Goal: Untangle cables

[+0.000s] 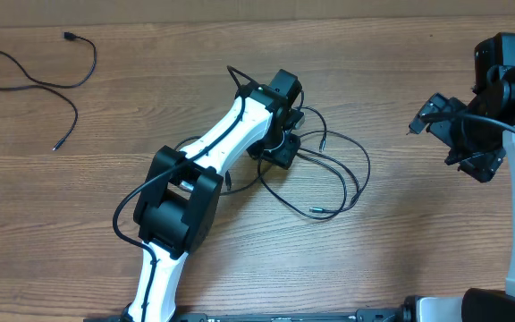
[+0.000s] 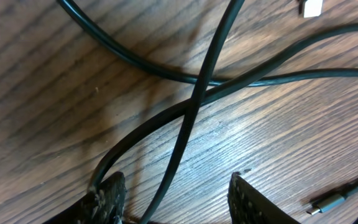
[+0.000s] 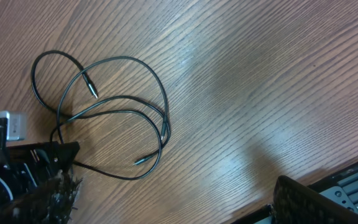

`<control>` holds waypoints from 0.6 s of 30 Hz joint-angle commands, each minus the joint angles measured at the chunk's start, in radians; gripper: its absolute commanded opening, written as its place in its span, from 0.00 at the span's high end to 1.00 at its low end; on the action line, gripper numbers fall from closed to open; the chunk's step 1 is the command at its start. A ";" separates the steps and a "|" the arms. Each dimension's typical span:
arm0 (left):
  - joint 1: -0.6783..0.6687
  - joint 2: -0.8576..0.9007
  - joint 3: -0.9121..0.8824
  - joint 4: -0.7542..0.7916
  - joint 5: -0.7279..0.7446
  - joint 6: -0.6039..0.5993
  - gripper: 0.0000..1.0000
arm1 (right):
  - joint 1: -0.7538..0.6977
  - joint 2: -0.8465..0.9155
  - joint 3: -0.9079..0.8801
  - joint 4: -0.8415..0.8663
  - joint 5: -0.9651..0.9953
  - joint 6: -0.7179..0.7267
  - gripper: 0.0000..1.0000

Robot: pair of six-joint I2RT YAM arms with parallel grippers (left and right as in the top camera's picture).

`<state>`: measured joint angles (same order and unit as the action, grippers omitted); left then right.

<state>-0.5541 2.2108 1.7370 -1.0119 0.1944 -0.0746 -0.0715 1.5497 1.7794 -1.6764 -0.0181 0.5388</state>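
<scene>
Left hand (image 2: 178,200): half spread, low over the surface (image 2: 55,112), astride one strand of the cables (image 2: 196,106); nothing pinched. Just beyond the fingertips: several strands crossing at one spot. Nearby: plug (image 2: 328,202) lying free; rest of the loose tangle spread mid-surface. Right hand (image 1: 438,121): fully spread, empty, well apart to the right. Farthest: one separate cable (image 1: 34,82), upper left, lying alone. Risk: pull on the straddled strand likely to drag the whole bunch or tighten the crossing; slip likely on so thin a cord.
</scene>
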 commanded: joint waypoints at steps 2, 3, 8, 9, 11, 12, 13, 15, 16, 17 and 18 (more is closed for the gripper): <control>-0.001 0.010 -0.042 0.020 0.017 -0.013 0.47 | -0.003 0.003 0.006 0.003 0.014 0.004 0.00; -0.003 0.010 -0.050 0.026 0.016 -0.012 0.47 | -0.003 0.003 0.006 0.003 0.014 0.004 0.00; -0.003 0.010 -0.068 0.049 0.012 -0.012 0.58 | -0.003 0.003 0.006 0.003 0.014 0.004 0.00; 0.000 0.009 -0.066 0.053 0.013 -0.012 0.62 | -0.003 0.003 0.006 0.003 0.014 0.004 0.00; 0.003 0.009 -0.060 0.064 0.013 -0.012 0.70 | -0.003 0.003 0.006 0.003 0.014 0.004 0.00; 0.005 0.009 -0.056 0.068 0.013 -0.013 0.71 | -0.003 0.003 0.006 0.003 0.014 0.004 0.00; 0.006 0.009 -0.049 0.068 0.013 -0.018 0.75 | -0.003 0.003 0.006 0.003 0.014 0.004 0.00; 0.006 0.006 -0.022 0.047 0.020 -0.032 0.96 | -0.003 0.003 0.006 0.003 0.014 0.004 0.00; 0.006 0.004 -0.002 0.029 0.031 -0.034 0.96 | -0.003 0.003 0.006 0.003 0.014 0.004 0.00; 0.006 -0.001 0.023 0.009 0.044 -0.034 0.96 | -0.003 0.003 0.006 0.003 0.014 0.004 0.00; 0.006 -0.003 0.049 -0.012 0.053 -0.034 0.96 | -0.003 0.003 0.006 0.003 0.014 0.004 0.00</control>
<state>-0.5541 2.2108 1.7077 -1.0065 0.2077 -0.0971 -0.0715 1.5497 1.7794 -1.6764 -0.0181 0.5392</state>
